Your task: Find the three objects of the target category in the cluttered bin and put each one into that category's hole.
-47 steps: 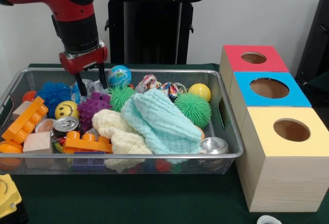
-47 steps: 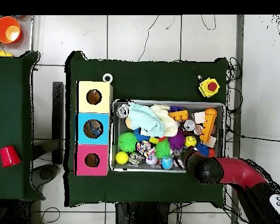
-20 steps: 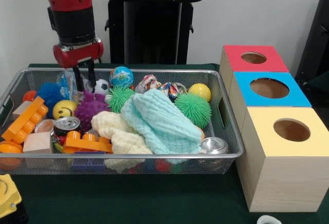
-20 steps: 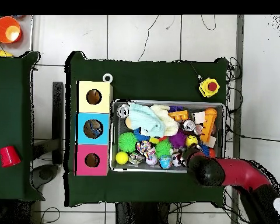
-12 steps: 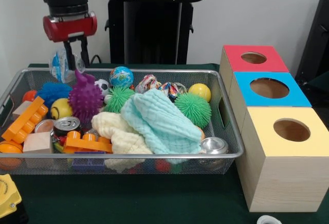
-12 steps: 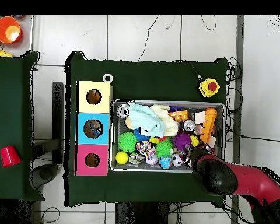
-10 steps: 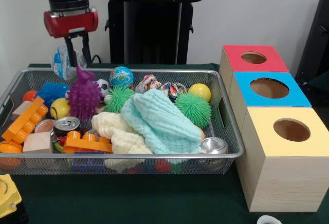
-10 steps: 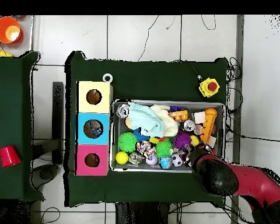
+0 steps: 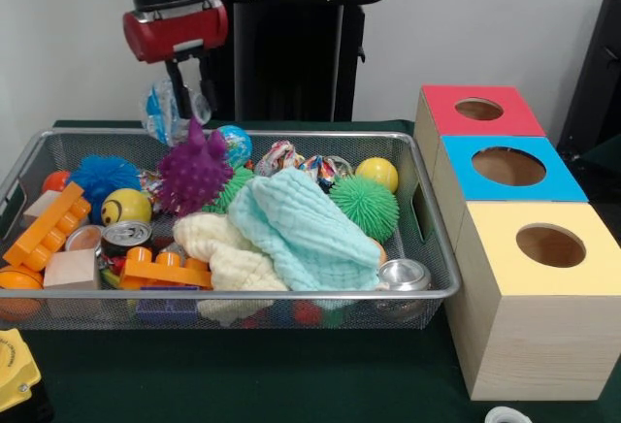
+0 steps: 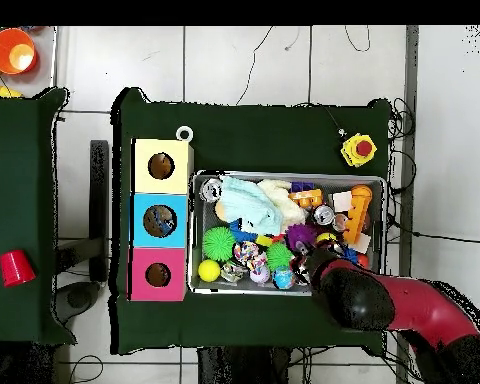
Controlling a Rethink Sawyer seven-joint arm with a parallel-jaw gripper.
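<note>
My gripper (image 9: 190, 85) hangs above the far left part of the wire-mesh bin (image 9: 291, 295). It is shut on a crushed clear bottle with a blue label (image 9: 168, 111), held above the bin's far rim. A purple spiky ball (image 9: 194, 175) sits right below the bottle, raised above the other toys. The sky-blue panel with its round hole (image 9: 508, 166) is the middle box at the right. In the overhead view the red arm (image 10: 384, 300) covers the gripper and the bottle at the bin's (image 10: 284, 176) lower edge; the blue box (image 10: 159, 220) lies left of the bin. No other bottle shows.
A light blue cloth (image 9: 301, 224) and a cream cloth (image 9: 228, 248) lie mid-bin. Cans (image 9: 124, 236) (image 9: 404, 274), a green spiky ball (image 9: 365, 205) and orange bricks (image 9: 44, 229) fill the rest. Red-topped (image 9: 478, 110) and yellow-topped (image 9: 550, 245) boxes flank the blue one.
The gripper lifted the bottle out of the clutter, then moved right with it. The purple spiky ball rose and moved right along with it.
</note>
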